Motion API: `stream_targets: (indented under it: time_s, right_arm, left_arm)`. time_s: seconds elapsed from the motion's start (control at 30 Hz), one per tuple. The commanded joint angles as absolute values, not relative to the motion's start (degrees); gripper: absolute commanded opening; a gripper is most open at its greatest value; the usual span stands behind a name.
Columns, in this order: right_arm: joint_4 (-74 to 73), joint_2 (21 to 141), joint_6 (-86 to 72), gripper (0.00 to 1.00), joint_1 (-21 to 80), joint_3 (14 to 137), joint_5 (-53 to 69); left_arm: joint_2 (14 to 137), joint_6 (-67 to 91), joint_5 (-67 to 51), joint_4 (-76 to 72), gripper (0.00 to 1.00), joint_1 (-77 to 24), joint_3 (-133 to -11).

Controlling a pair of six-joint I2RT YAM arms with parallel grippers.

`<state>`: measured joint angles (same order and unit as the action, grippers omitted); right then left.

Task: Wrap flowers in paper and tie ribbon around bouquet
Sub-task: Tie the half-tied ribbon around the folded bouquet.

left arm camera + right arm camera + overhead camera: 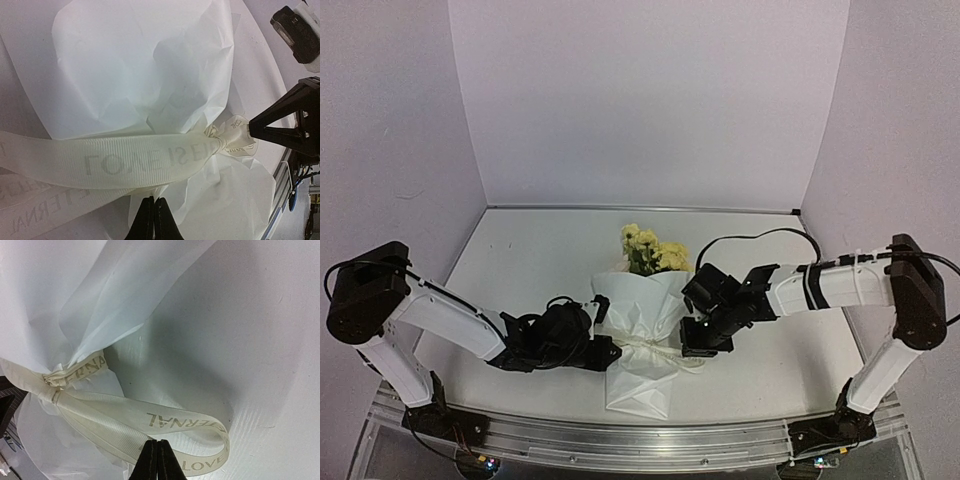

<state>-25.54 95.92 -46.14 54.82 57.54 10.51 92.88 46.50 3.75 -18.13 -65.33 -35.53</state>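
White paper (642, 385) forms a cone around the flowers (650, 252) at the centre of the table (520, 260), blossoms at the far end. The ribbon (655, 347) cinches the bouquet (642, 320) at its middle. The left gripper (612, 352) sits at the ribbon's left side, the right gripper (698, 345) at its right.

Left wrist view: jaws pressed together just below the taut ribbon band leading to the knot; contact cannot be determined.

Right wrist view: jaws pressed together at the strands of a ribbon loop; a pinch cannot be confirmed.
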Motion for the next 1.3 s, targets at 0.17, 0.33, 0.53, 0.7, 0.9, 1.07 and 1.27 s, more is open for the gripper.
stream_targets:
  time_s: [0.17, 0.33, 0.53, 0.7, 0.9, 1.07, 1.27]
  right_arm:
    - [-30.4, 90.56, -42.92, 0.0, 52.65, 54.01, 6.98]
    - [-31.45, 88.89, -41.75, 0.0, 52.22, 52.39, 5.5]
    - [-32.36, 86.9, -41.2, 0.0, 51.44, 50.53, 3.55]
    - [-32.94, 84.6, -41.76, 0.0, 49.73, 47.82, 1.76]
    - [-33.05, 83.02, -41.89, 0.0, 48.88, 46.21, 1.61]
    - [-33.04, 81.66, -41.77, 0.0, 48.68, 44.67, 0.01]
    - [-33.39, 81.05, -41.63, 0.0, 48.57, 45.08, 0.0]
  left_arm:
    - [91.47, 46.19, 5.52, -18.31, 0.0, -65.47, -36.0]
    - [91.45, 45.88, 5.28, -18.66, 0.0, -65.47, -36.1]
    - [91.62, 45.52, 5.17, -18.39, 0.0, -65.44, -36.59]
    - [91.75, 45.45, 5.09, -18.21, 0.0, -65.45, -36.74]
    - [91.97, 45.32, 4.91, -18.51, 0.0, -65.52, -36.99]
    - [92.29, 45.01, 5.0, -18.39, 0.0, -65.57, -37.44]
    - [91.7, 44.89, 5.28, -18.88, 0.0, -65.57, -37.18]
